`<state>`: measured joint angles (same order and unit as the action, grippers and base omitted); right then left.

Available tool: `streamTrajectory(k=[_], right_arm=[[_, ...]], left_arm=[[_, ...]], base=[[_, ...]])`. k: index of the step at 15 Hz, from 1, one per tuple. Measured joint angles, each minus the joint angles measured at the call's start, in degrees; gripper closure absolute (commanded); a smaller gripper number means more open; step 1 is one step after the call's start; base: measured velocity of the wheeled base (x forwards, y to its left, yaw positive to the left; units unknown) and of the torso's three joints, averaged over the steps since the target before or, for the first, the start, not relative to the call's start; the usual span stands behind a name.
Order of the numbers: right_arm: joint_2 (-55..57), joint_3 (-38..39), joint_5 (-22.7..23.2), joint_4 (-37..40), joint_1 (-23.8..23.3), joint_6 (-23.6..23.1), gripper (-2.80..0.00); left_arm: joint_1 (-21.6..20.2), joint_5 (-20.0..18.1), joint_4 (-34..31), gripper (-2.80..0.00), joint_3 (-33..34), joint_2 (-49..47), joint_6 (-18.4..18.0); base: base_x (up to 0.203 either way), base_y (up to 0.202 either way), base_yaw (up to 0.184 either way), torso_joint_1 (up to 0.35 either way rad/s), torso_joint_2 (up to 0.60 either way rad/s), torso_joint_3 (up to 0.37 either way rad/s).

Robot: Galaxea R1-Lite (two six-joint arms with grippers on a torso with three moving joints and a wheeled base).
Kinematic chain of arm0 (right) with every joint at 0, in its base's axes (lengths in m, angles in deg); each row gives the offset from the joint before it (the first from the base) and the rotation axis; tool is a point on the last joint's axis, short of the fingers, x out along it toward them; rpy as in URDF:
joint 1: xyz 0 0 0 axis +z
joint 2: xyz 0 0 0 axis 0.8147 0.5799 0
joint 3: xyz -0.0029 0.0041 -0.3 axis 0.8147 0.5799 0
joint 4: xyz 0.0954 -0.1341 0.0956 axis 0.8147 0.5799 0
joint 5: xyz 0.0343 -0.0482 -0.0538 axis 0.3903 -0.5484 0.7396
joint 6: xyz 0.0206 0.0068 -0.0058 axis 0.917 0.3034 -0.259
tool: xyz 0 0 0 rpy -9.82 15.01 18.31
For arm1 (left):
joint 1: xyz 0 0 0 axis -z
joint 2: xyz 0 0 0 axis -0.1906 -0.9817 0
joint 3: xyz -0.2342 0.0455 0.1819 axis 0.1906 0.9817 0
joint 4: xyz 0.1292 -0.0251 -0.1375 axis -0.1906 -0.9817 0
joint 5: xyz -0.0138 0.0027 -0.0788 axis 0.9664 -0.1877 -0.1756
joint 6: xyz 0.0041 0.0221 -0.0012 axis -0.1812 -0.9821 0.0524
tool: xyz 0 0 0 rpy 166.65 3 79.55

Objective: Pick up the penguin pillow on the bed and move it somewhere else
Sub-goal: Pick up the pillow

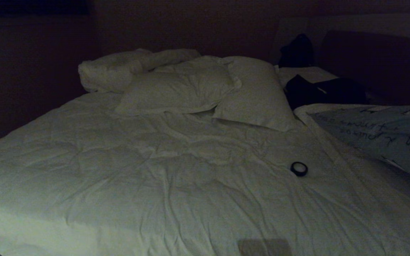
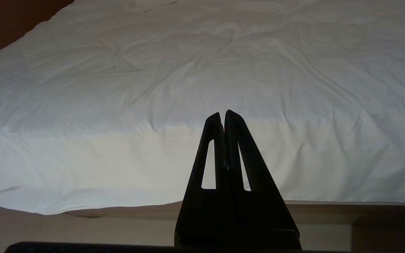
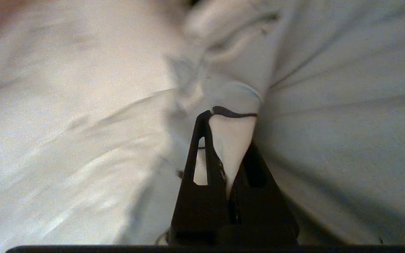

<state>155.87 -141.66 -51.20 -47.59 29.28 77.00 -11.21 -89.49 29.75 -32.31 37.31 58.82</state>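
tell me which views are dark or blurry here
Head view: very dim, the light blue-grey penguin pillow and white rumpled duvet of the bed read murky green-grey. Left wrist view: bright and sharp, the left gripper a black silhouette. Right wrist view: motion-blurred fabric around the right gripper.
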Motion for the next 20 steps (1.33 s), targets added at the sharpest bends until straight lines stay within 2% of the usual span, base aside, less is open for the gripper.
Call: streamTrajectory(k=[5,9,16,20], right_arm=[[-4.4,-4.6,1.5,-0.5,14.8,1.5,0.00],[-4.6,-5.7,1.5,-1.3,24.2,0.9,0.00],[-0.5,-4.0,1.7,-1.6,28.4,1.0,0.00],[0.1,-3.3,1.4,-4.6,31.9,1.1,0.00]], left_arm=[[0.0,0.0,0.0,0.00,0.0,0.0,0.0],[0.0,0.0,0.0,0.00,0.0,0.0,0.0],[0.0,0.0,0.0,0.00,0.0,0.0,0.0],[0.0,0.0,0.0,0.00,0.0,0.0,0.0]], base=[[0.000,0.000,0.000,0.000,0.00,0.000],[0.000,0.000,0.000,0.000,0.00,0.000],[0.000,0.000,0.000,0.000,0.00,0.000],[0.000,0.000,0.000,0.000,0.00,0.000]])
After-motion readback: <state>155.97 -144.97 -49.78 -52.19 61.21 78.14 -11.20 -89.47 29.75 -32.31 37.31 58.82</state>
